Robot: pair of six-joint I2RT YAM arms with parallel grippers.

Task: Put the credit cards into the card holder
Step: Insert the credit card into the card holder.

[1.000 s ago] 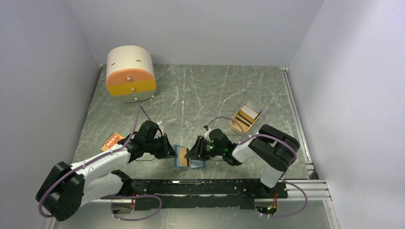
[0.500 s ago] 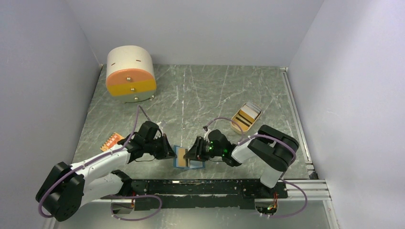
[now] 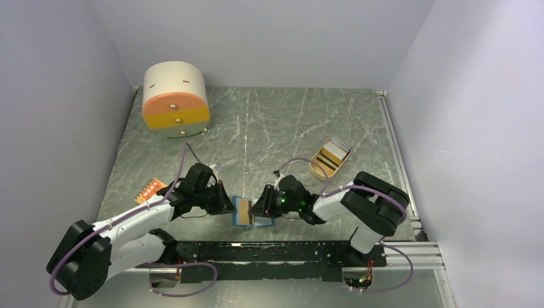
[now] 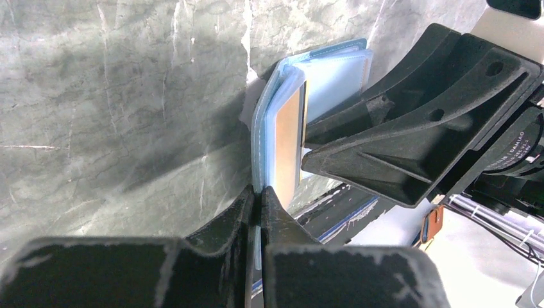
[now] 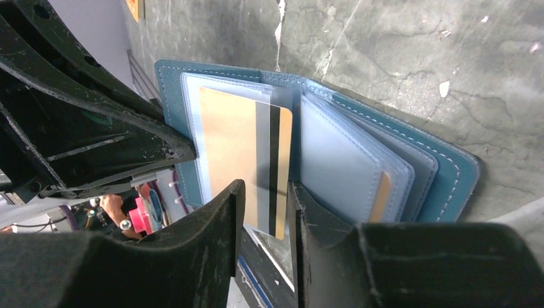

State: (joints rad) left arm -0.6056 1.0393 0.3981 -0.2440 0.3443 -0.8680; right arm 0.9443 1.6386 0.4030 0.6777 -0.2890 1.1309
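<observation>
While the card holder lies open on the tabletop close to the near edge, both arms meet at it, one from each side. Left jaws are clenched tight on the holder's left edge, w/ the blue cover pinched flat btwn them; left wrist view shows the lighter blue inside & clear sleeves fanned up from that side. An orange-yellow credit card w/ a dark stripe sits partly inside one clear sleeve on the left half, its lower end sticking out into the gap btwn the right jaws. Right jaws stand partway apart around that end; can't tell if they actually pinch the card or just flank it. A 2nd orange card edge shows inside a sleeve on the holder's right half. Further cards lie in an oval tan tray, beyond the right arm & well apart from the holder. A small orange notebook lies flat on the tabletop just behind the left arm. Round drawer unit stands at the far left corner.
</observation>
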